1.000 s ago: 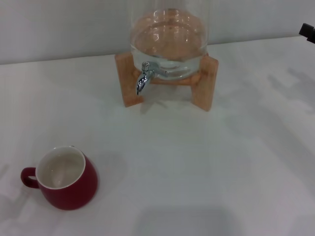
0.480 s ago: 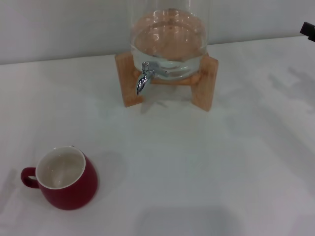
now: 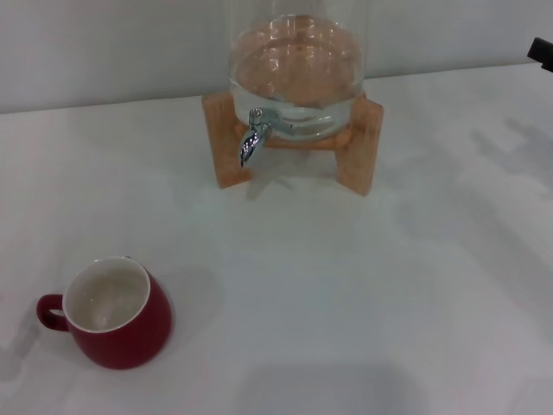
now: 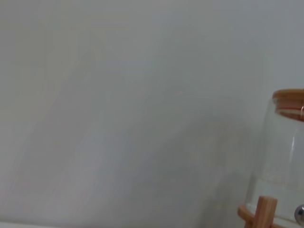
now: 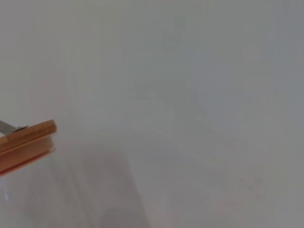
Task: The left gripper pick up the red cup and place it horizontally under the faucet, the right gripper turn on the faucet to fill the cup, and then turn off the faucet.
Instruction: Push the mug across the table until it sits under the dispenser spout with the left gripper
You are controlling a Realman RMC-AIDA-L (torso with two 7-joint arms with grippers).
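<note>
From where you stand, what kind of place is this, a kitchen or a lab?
Probably a plain test bench, not a kitchen: a bare white table against a blank wall, holding only a glass water jar on a wooden stand and a red cup.

Almost none of the robot's body shows. In the head view, one small black, blocky piece of the right arm (image 3: 543,52) juts in well to the right of the glass jar (image 3: 296,65); its surface looks matte, and no cable, label or light can be made out.
</note>
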